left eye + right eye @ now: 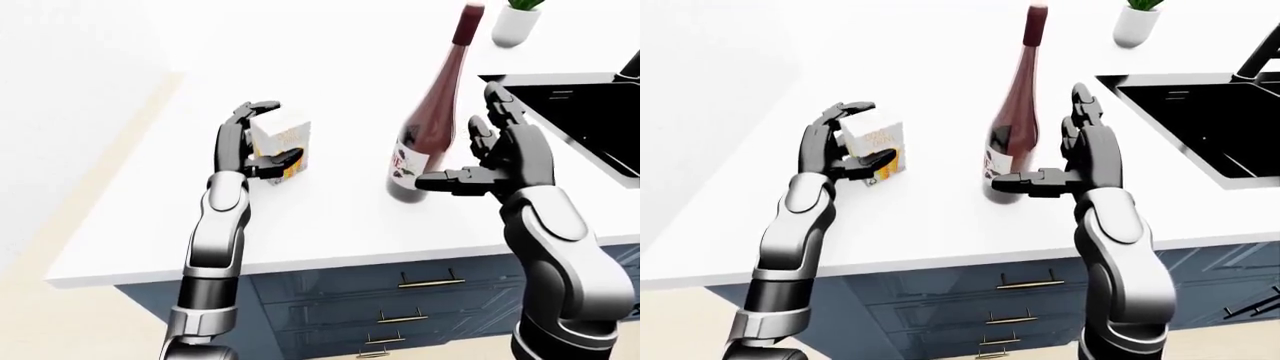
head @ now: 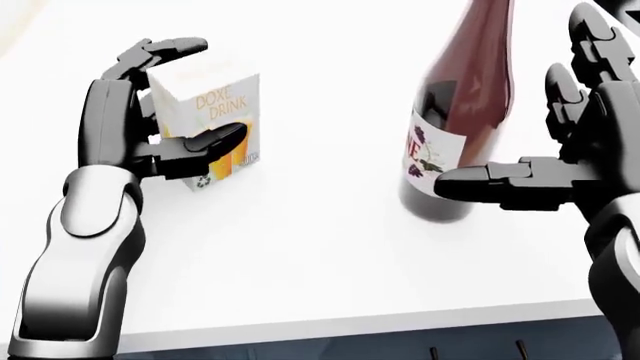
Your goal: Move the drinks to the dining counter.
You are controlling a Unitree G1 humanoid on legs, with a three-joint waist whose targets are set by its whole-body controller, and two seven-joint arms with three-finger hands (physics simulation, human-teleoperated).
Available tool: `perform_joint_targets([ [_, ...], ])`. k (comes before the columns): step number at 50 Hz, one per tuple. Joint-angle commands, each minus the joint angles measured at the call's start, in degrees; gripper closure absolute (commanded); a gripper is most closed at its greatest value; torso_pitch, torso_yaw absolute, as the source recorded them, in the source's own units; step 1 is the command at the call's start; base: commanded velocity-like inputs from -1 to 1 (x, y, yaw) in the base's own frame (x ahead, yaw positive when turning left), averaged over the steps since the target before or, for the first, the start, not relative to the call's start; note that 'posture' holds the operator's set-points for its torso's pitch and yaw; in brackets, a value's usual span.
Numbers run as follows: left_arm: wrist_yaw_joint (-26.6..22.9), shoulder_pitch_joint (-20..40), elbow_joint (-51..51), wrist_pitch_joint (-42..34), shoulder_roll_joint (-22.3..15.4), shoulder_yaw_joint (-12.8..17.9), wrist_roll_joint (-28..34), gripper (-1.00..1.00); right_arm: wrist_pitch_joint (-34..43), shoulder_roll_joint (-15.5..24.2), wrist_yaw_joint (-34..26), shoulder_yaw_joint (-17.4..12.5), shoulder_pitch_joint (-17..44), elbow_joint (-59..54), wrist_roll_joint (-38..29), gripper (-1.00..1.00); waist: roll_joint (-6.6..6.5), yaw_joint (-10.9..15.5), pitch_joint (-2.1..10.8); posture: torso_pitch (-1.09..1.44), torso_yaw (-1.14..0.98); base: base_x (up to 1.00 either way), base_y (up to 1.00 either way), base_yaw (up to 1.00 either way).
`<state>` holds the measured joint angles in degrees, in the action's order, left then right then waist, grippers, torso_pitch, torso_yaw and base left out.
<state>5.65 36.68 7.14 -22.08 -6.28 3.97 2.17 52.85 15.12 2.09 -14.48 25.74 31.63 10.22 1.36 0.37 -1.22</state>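
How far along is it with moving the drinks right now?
Both drinks look delivered. The left hand is letting go of the white juice carton printed "DOXE DRINK", which is tilted on the white counter. The right hand stands open beside the dark red wine bottle with the grape label, thumb at the label, no grip. Left to do: finish releasing the carton, then draw both hands away.

On the counter (image 2: 320,262) the carton (image 2: 208,120) stands left of the bottle (image 2: 455,112) — well apart (sink (image 1: 1200,112) farther right).
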Motion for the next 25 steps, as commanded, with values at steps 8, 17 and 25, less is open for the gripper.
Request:
perform_joint_targets([
  [8,-0.2,1.9,-5.07,-0.44,-0.48,0.24,-0.13,-0.44,-0.82,0.91,0.15,-0.79,1.58,2.73,0.45,-1.0,0.09,0.01,1.44,0.0,0.0,0.0,0.0,0.0],
  [17,-0.74,1.43,-8.9,-2.85,-1.03,0.63,-0.34,-0.69,0.54,1.64,0.03,-1.82,1.32,4.4,1.36,-1.0,0.1,0.01,1.34,0.0,0.0,0.0,0.0,0.0],
  [25,-1.43,-0.23,-14.96,-6.69,-2.53,2.25,-1.48,-0.95,1.89,2.91,-0.26,-4.33,0.36,6.43,3.18,-1.0,0.09,0.01,1.2,0.0,0.0,0.0,0.0,0.0],
])
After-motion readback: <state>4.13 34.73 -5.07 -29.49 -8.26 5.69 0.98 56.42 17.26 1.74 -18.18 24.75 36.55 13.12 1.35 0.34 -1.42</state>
